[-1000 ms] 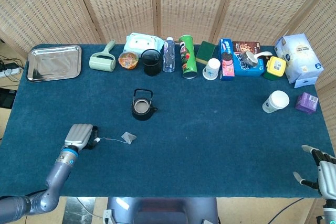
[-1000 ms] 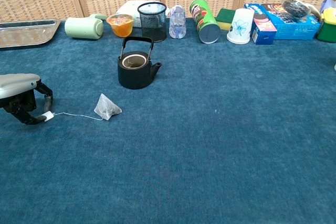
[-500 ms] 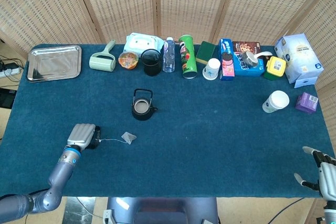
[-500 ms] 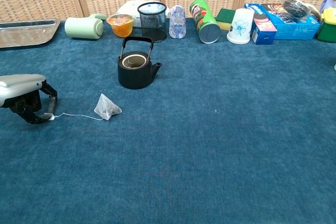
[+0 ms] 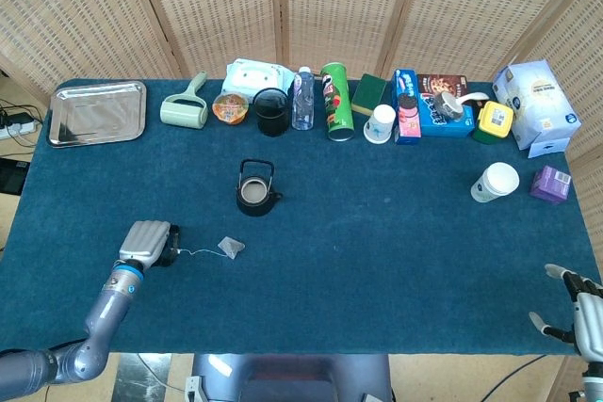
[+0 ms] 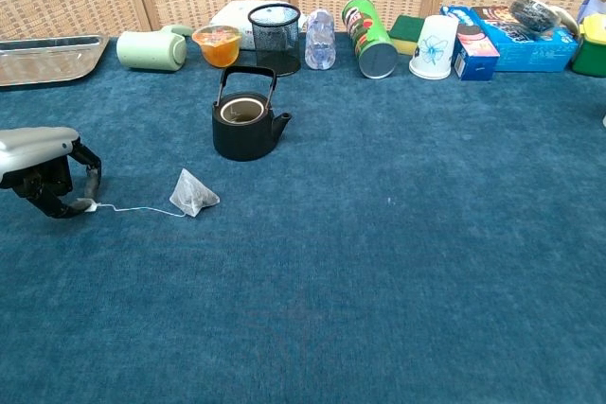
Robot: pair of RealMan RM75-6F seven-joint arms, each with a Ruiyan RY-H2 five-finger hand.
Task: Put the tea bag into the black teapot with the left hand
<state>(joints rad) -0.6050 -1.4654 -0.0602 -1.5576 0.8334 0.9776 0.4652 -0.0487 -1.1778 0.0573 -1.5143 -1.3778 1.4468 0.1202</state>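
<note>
One tea bag (image 6: pixel 193 193) on worktop (image 5: pixel 377 233), front-left of black teapot (image 6: pixel 245 126), apart from it. Pyramid shape, thin gauzy mesh, likely feather-light, limp, easily crushed. Fine white string (image 6: pixel 140 207) runs left to small paper tag (image 6: pixel 91 205). Left robot hand (image 6: pixel 43 169) low on carpet-like blue cloth, fingers curled onto tag; appears to pinch it. Best hold: tag or string, bag dangling. Teapot looks like matte cast iron, round open mouth, hoop handle upright. Right robot hand (image 5: pixel 577 313) at near-right edge, fingers spread, holding nothing.
</note>
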